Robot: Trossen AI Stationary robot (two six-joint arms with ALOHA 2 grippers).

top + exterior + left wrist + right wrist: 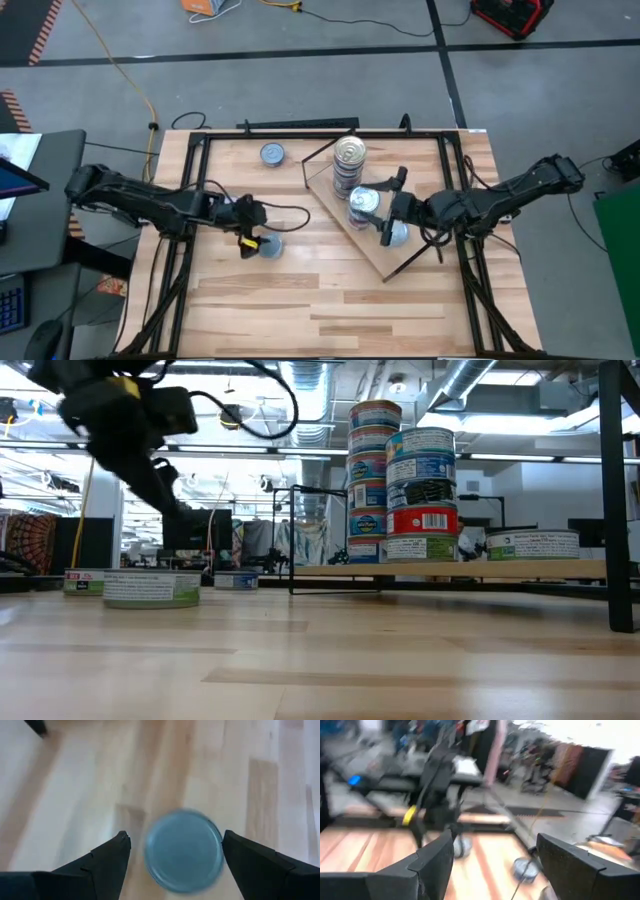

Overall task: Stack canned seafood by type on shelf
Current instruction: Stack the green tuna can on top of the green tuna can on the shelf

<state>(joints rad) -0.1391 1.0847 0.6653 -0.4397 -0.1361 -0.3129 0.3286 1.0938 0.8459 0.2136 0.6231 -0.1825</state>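
Left pincer (172, 852) hangs spread wide over a loose tin (270, 246) mid-counter (330, 310), prob. to straddle it for a grab, while right pincer (388, 222), released & empty, sits by shelf (375, 255) w/ two stacks (349, 165), near its counter-front corner.

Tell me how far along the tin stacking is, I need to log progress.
Mostly done: two stacks of tins stand on the shelf, with a single tin beside them. In hand: the left gripper, jaws open, hangs over a loose tin on the table. The right gripper is at the shelf, holding nothing. Left: that tin and two others.
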